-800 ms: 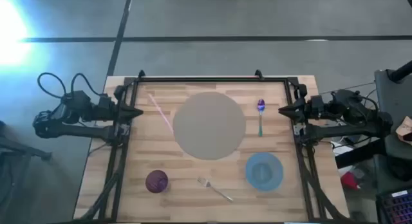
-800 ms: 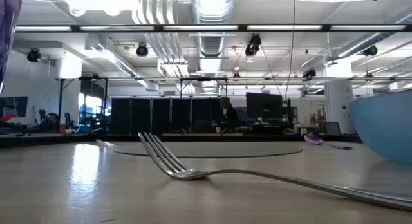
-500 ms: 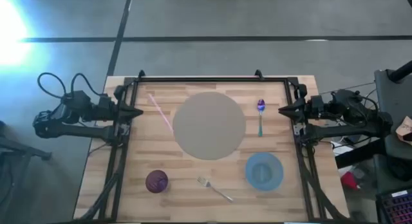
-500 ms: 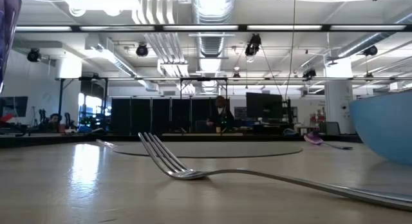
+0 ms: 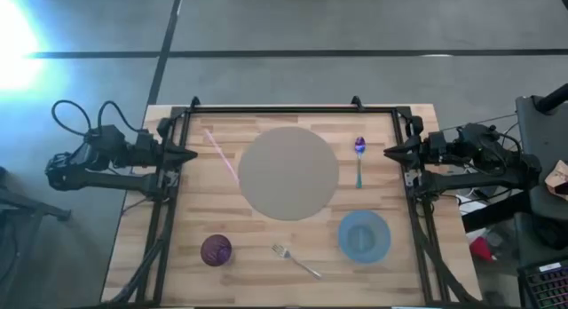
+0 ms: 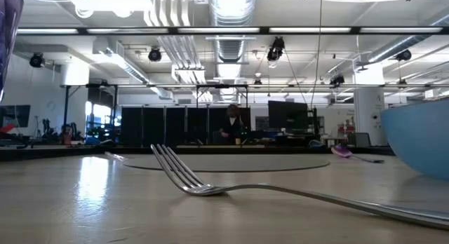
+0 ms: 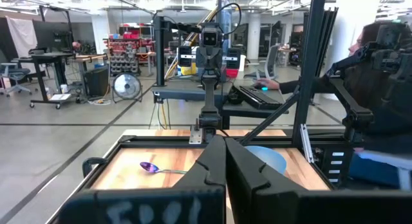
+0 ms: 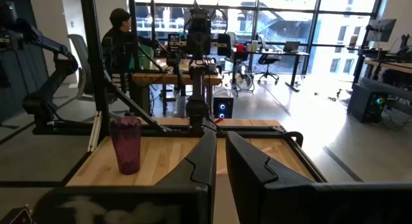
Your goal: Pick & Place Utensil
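Overhead, fork: lying near, between cup and bowl.
Left gripper: waiting, clenched, empty.
Right gripper: clenched, empty.
Low view: showing a person standing far behind.

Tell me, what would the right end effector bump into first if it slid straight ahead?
Probably the left gripper. The right end effector points across the table toward the left arm, and the spoon's purple bowl lies just ahead. It would pass well above it.

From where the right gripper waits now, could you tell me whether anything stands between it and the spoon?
Nothing visible does. The right gripper waits at the table's right edge, and the spoon lies just inboard of it on bare wood, beside the round mat, not on it.
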